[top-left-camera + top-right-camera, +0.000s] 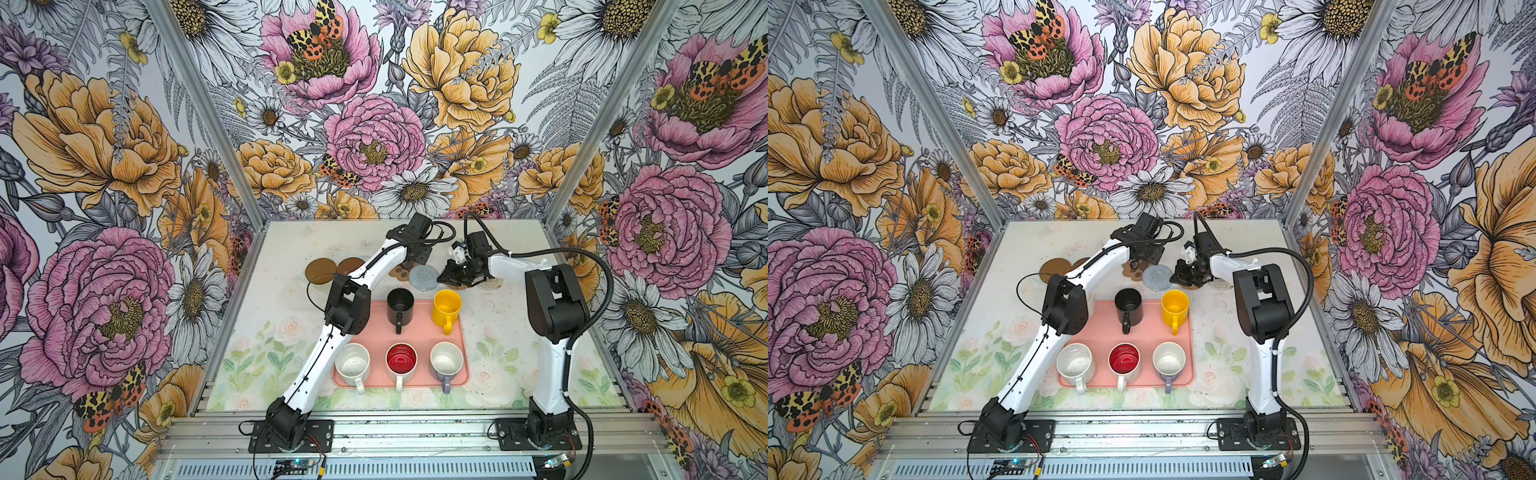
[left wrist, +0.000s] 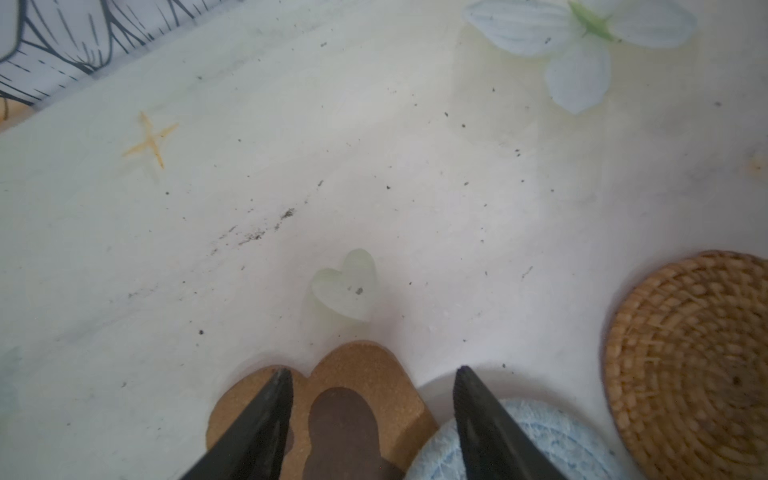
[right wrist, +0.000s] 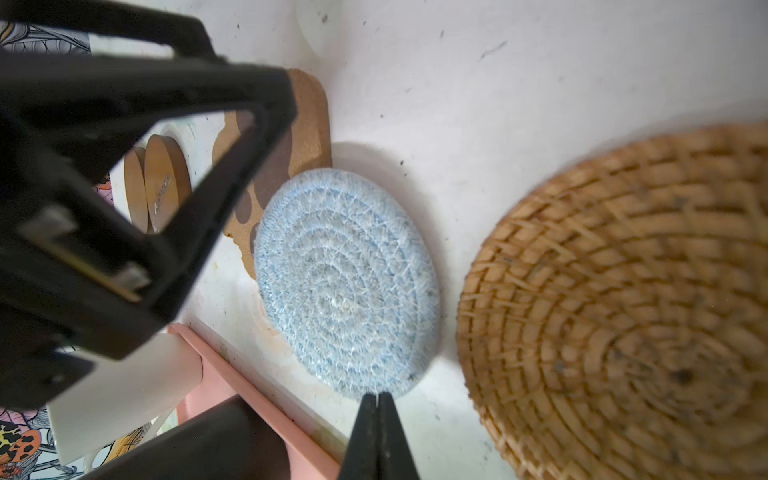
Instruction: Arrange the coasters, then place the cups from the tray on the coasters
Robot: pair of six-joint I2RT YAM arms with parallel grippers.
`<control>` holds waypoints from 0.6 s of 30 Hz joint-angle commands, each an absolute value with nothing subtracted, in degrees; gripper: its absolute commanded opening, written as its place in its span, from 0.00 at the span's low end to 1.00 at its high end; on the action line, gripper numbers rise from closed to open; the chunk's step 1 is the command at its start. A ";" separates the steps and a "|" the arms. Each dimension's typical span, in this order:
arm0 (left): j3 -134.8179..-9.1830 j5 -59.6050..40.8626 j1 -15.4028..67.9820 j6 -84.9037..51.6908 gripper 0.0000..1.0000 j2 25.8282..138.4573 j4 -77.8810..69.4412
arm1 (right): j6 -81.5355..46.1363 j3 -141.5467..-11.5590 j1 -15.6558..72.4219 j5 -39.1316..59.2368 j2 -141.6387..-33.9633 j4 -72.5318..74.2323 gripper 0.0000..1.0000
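Both arms crowd the far side of the worktop. The left hand (image 2: pixel 372 371) hangs with its jaws apart over the tan paw-print cork coaster (image 1: pixel 400 273). The right hand (image 3: pixel 377 395) is pinched together at the rim of the grey-blue woven round coaster (image 3: pixel 345 291).

These two mats touch, perhaps overlap, so I'd worry that nudging one drags the other, or that the hands knock together.

The tan rattan coaster (image 3: pixel 623 299) lies just beside, and the two glossy brown discs (image 1: pixel 321 270) sit further left. The cups, including a black mug (image 1: pixel 400 305), wait on the salmon-pink tray (image 1: pixel 419 332), whose rim hems in the near side.
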State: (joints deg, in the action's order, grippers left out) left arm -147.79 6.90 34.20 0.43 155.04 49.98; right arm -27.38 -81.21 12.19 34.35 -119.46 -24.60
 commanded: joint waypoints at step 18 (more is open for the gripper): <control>-152.02 11.58 34.29 2.50 0.62 158.44 49.64 | -27.69 -79.83 12.06 35.42 -116.28 -23.19 0.04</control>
State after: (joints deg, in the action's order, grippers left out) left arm -149.75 9.93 34.94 1.93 157.58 50.00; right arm -27.42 -80.53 12.19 34.37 -118.89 -24.27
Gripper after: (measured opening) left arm 0.623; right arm 0.049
